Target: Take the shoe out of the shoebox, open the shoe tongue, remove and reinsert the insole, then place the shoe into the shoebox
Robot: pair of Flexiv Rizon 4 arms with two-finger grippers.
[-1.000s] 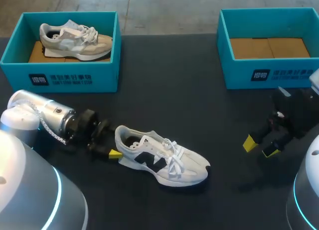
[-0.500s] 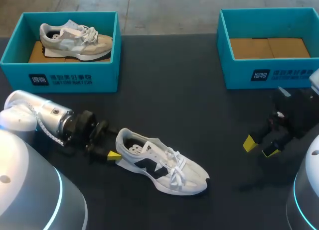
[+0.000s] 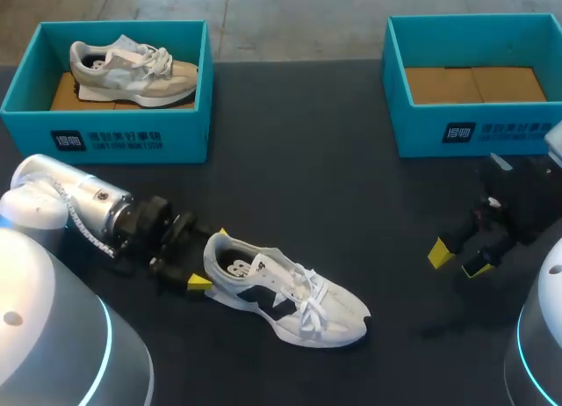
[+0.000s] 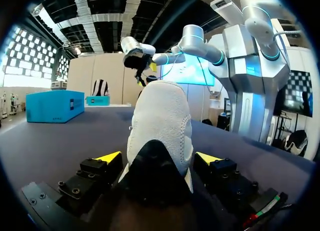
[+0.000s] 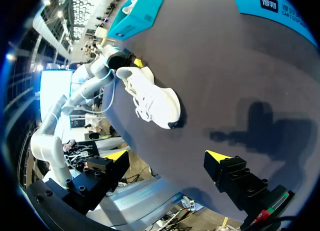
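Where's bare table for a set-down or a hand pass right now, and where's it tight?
Free: the table strip between left shoebox and right shoebox, down to the white shoe; the patch between its toe and the right gripper; the right shoebox's bare floor. Tight: the left gripper at the shoe's heel; the left shoebox, filled by a beige shoe.

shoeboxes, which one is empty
The right shoebox: only its bare cardboard floor shows. The left shoebox holds a beige shoe.
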